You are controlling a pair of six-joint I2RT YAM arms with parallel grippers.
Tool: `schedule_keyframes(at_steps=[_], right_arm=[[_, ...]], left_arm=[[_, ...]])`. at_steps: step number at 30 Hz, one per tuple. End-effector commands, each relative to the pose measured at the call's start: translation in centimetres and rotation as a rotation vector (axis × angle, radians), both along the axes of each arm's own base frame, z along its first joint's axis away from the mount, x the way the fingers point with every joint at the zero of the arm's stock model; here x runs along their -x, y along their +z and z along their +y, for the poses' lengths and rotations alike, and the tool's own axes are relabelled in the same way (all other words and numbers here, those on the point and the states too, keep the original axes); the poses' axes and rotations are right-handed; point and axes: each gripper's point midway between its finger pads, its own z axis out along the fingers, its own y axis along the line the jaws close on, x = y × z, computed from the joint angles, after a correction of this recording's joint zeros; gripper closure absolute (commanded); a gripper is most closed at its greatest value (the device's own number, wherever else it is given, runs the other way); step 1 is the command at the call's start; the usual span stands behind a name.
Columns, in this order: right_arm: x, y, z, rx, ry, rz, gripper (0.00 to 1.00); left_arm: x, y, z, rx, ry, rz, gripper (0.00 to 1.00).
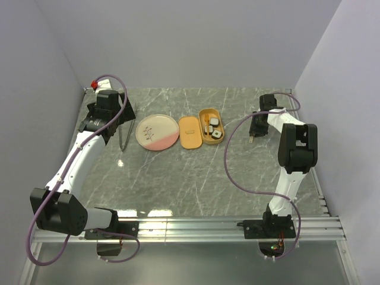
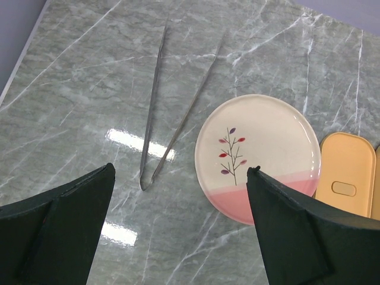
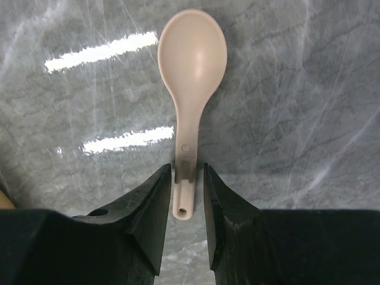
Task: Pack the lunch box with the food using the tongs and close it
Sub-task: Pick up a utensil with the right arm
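Note:
The orange-tan lunch box (image 1: pixel 209 113) lies open at mid-table with the food (image 1: pixel 215 128), three white-topped pieces with dark sides, inside it. Its flat oval lid (image 1: pixel 190 132) (image 2: pixel 344 166) rests on the table just left of it. The slim grey tongs (image 1: pixel 124 135) (image 2: pixel 155 107) lie flat on the marble left of the plate, arms spread, joined end nearest my left gripper. My left gripper (image 1: pixel 117 123) (image 2: pixel 181 172) hovers wide open above the tongs, holding nothing. My right gripper (image 1: pixel 252 135) (image 3: pixel 188 169) is right of the box, jaws partly open and straddling a spoon handle with a gap each side.
A round cream-and-pink plate (image 1: pixel 157 132) (image 2: pixel 258 157) sits between the tongs and the lid. A beige spoon (image 3: pixel 193 59) lies on the marble under the right gripper, bowl pointing away. Walls close in the table on the left, back and right.

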Motion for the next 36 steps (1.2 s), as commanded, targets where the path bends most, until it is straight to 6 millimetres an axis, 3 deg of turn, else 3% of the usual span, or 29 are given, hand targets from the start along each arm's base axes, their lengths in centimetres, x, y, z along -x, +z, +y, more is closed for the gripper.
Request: schedule_keyframes(at_steps=[1, 12, 21, 30, 36], right_arm=[[-1.5, 0.3, -0.7, 0.011, -0.025, -0.019, 0.64], [-1.9, -1.1, -0.7, 0.015, -0.026, 0.038, 0.71], [-1.1, -1.3, -1.3, 0.047, -0.037, 0.063, 0.92], [-2.7, 3.2, -1.2, 0.039, -0.031, -0.030, 1.00], [-3.5, 6.4, 0.3, -0.003, 0.003, -0.096, 1.00]], left_arm=[[-0.8, 2.1, 0.0, 0.018, 0.015, -0.059, 0.01], [-1.4, 2.3, -0.2, 0.010, 0.003, -0.058, 0.01], [-1.9, 2.0, -0.5, 0.019, -0.008, -0.056, 0.00], [-2.2, 1.4, -0.8, 0.019, -0.024, -0.050, 0.01], [-2.4, 1.2, -1.0, 0.020, -0.036, -0.051, 0.00]])
